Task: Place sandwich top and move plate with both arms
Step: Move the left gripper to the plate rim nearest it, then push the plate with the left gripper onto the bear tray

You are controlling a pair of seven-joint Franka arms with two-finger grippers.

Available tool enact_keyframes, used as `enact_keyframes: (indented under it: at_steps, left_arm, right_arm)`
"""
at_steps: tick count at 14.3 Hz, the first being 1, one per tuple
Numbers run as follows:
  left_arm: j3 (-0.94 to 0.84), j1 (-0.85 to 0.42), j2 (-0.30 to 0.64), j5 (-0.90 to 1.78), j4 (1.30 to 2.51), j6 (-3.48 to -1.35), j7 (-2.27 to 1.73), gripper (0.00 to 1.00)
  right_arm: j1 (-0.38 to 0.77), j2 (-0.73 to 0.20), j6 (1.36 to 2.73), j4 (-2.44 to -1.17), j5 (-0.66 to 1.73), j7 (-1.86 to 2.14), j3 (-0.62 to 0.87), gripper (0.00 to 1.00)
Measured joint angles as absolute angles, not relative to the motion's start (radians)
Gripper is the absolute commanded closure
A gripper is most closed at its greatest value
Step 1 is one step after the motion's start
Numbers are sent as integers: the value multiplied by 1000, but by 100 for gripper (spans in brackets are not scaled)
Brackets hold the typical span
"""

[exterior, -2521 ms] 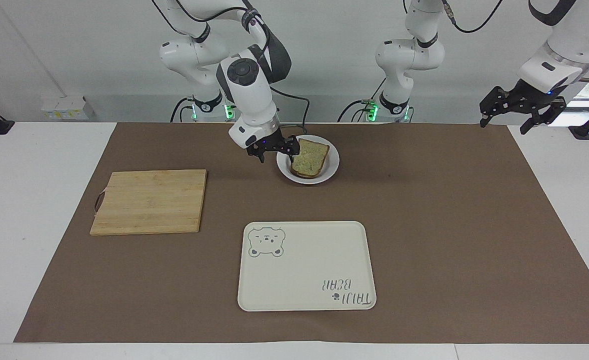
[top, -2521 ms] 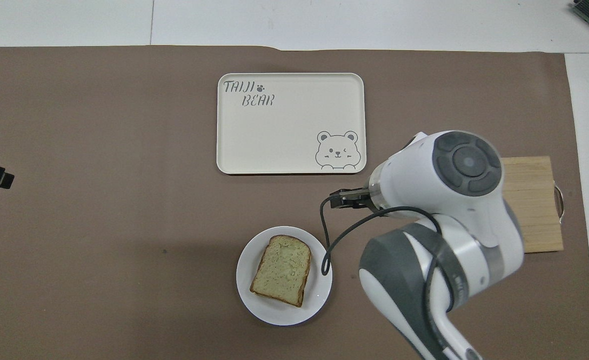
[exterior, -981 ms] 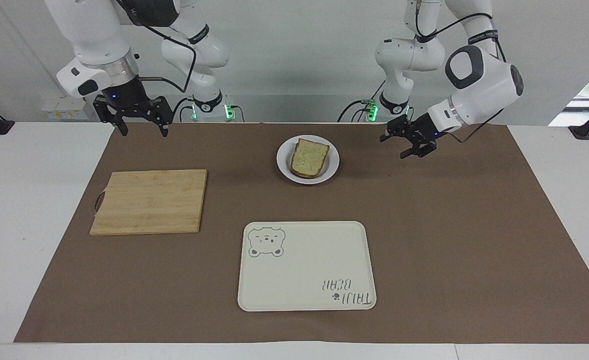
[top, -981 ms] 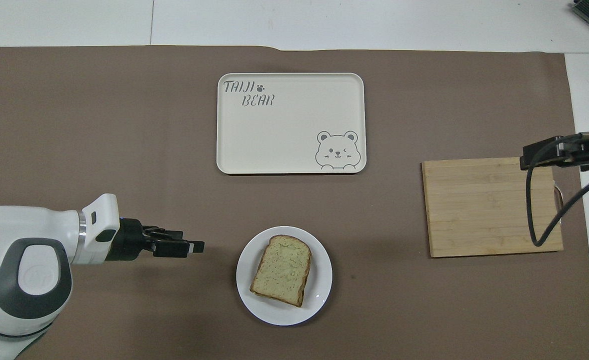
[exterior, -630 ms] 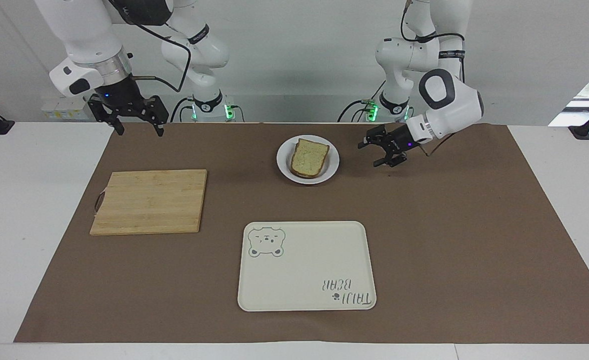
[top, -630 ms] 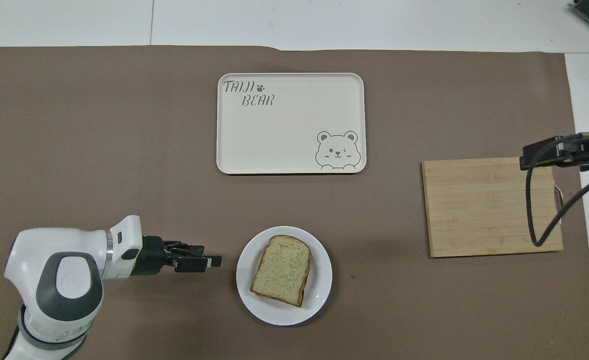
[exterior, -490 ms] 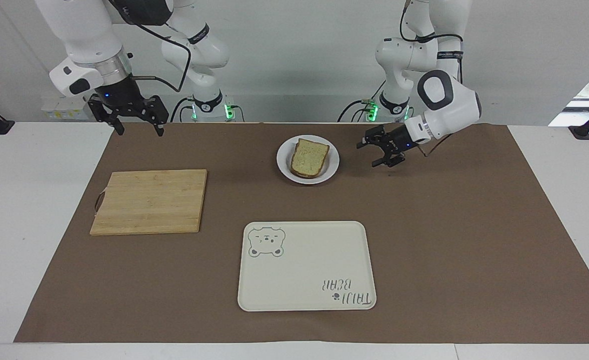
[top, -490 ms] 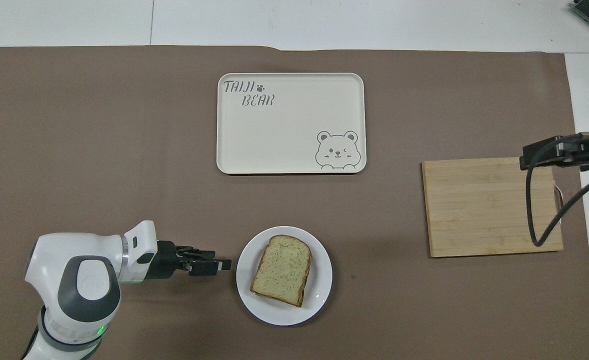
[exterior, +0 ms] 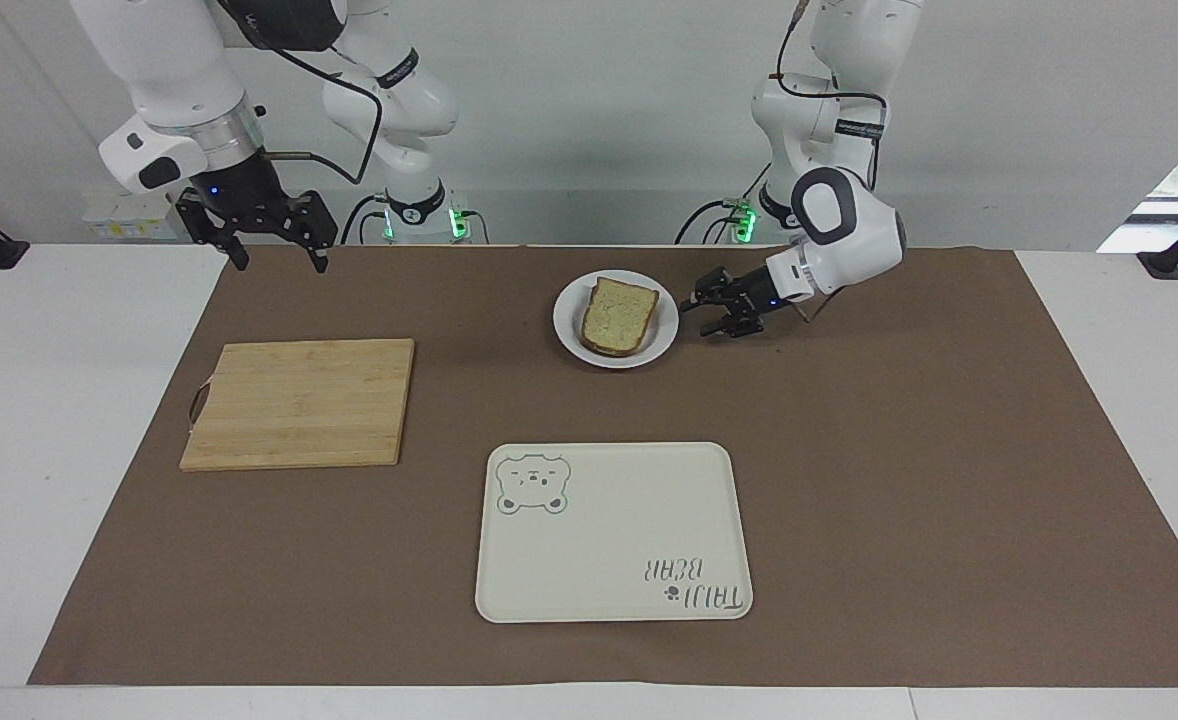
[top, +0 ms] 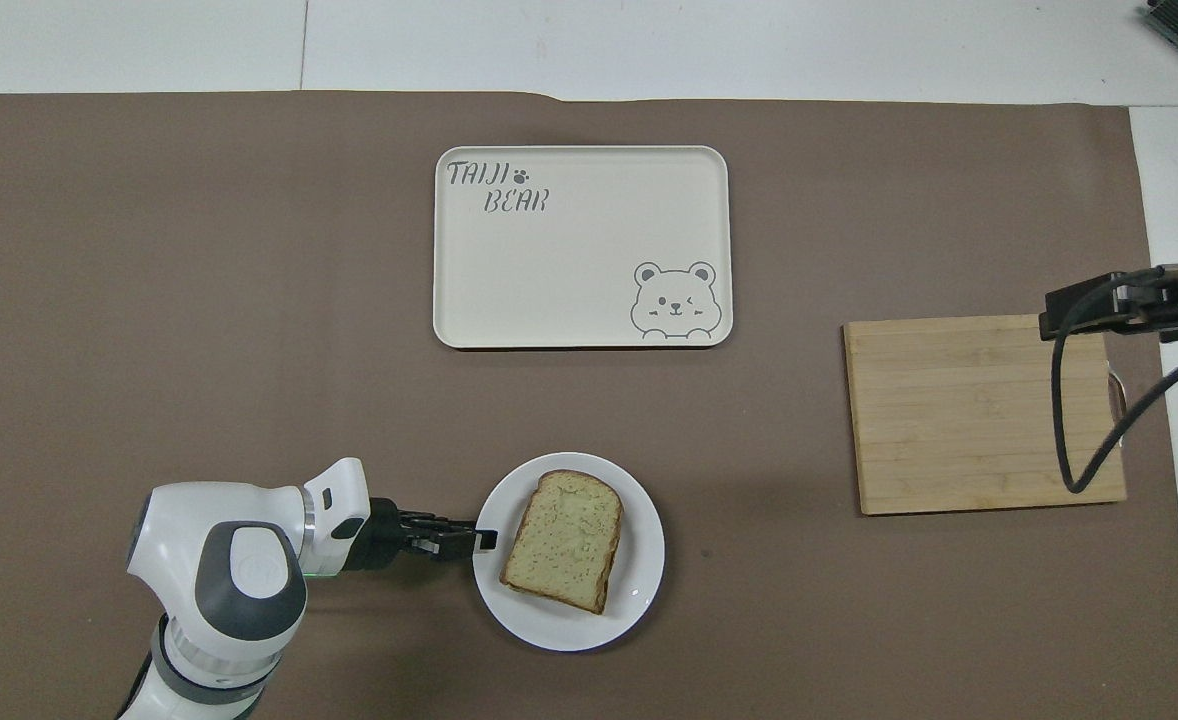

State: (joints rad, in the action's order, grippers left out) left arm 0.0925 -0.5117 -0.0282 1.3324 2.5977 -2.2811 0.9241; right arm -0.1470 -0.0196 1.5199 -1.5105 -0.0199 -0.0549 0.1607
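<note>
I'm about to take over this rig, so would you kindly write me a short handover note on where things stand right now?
Left gripper: open, low beside the plate, at its rim on the left arm's side; contact with the rim cannot be told.
Right gripper: open, raised over the table's edge near the cutting board, holding nothing; that arm waits.
Sandwich top: lying on the plate, close to the robots.
Tray: farther from the robots than the plate, nothing on it.
Done: bread is on the plate.
Left: grip the plate and move it; probably to the tray, with the right arm helping.
</note>
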Motion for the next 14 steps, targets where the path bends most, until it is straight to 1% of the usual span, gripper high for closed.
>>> enact_keyframes:
  at_steps: [1, 2, 3, 8, 14]
  left_arm:
    - [92, -521, -24, 1347, 2598, -2286, 924, 85]
    - [92, -528, -22, 1357, 2599, -2288, 924, 94]
    - [92, -531, -20, 1362, 2601, -2289, 924, 100]
    - [94, -533, -28, 1426, 2607, -2282, 924, 100]
    - [96, -576, -39, 1474, 2612, -2354, 926, 100]
  right_arm:
    - [-147, -20, 1520, -1511, -20, -55, 161, 0]
    - [-147, -20, 1520, -1511, -20, -55, 161, 0]
    - [-147, -20, 1520, -1511, -20, -55, 161, 0]
    - [-147, -20, 1520, -1510, -20, -55, 161, 0]
    - [-147, -20, 1520, -1511, -20, -55, 161, 0]
